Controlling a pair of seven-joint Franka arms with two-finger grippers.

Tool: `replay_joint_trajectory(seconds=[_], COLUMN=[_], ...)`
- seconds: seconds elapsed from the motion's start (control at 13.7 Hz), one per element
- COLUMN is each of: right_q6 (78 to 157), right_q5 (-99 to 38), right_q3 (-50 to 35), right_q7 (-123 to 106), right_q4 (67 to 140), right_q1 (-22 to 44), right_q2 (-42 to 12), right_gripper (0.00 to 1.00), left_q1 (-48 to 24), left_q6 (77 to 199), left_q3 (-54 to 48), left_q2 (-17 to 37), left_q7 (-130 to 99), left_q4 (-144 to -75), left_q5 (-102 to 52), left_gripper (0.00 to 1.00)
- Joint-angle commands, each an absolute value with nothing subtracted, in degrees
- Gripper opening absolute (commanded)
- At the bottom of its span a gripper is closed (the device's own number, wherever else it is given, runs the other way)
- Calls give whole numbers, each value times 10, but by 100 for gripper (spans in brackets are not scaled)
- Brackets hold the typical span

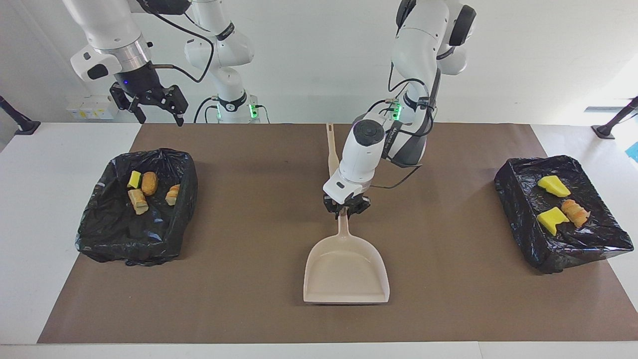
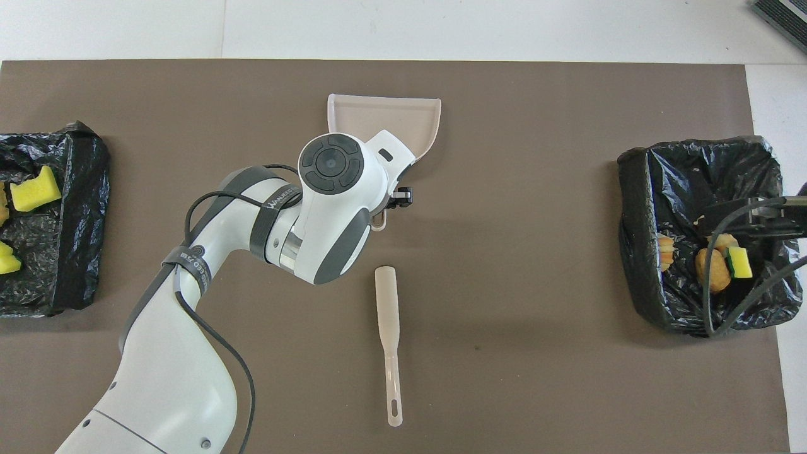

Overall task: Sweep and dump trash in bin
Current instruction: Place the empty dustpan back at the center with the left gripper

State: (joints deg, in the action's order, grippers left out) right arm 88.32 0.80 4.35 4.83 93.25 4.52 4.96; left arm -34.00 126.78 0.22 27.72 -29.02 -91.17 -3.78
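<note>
The left gripper (image 1: 346, 210) sits at the dustpan (image 1: 346, 271) handle, fingers' state unreadable, right gripper (image 1: 152, 105) fingers spread; lifting unreleased could drag it.

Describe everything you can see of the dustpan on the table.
The dustpan is a beige, plastic-looking scoop with a raised rim and a straight handle pointing toward the robots. It lies flat and empty mid-mat, mouth facing away from them. The left gripper is at its handle end; the brush lies apart, nearer the robots.
</note>
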Motion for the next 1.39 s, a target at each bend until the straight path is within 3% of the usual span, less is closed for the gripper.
replay_joint_trajectory(seconds=[0.0,0.44,0.88,1.32], right_q6=[877,876,867,876], right_q5=[5,5,12,13], right_q3=[38,39,38,38], right_q7=[40,41,39,39], right_q4=[947,944,948,954], right_q1=[33,29,29,29], right_q2=[65,62,66,66], right_gripper=[100,100,100,100], left_q1=[-333,-232,-92,-5], left_q6=[1225,1148,1032,950], left_q3=[11,12,13,15], left_q2=[245,192,107,31], left_q7=[-293,-182,29,110], left_q4=[-916,-908,-913,-917], left_q5=[-30,-28,-37,-32], left_gripper=[100,100,100,100])
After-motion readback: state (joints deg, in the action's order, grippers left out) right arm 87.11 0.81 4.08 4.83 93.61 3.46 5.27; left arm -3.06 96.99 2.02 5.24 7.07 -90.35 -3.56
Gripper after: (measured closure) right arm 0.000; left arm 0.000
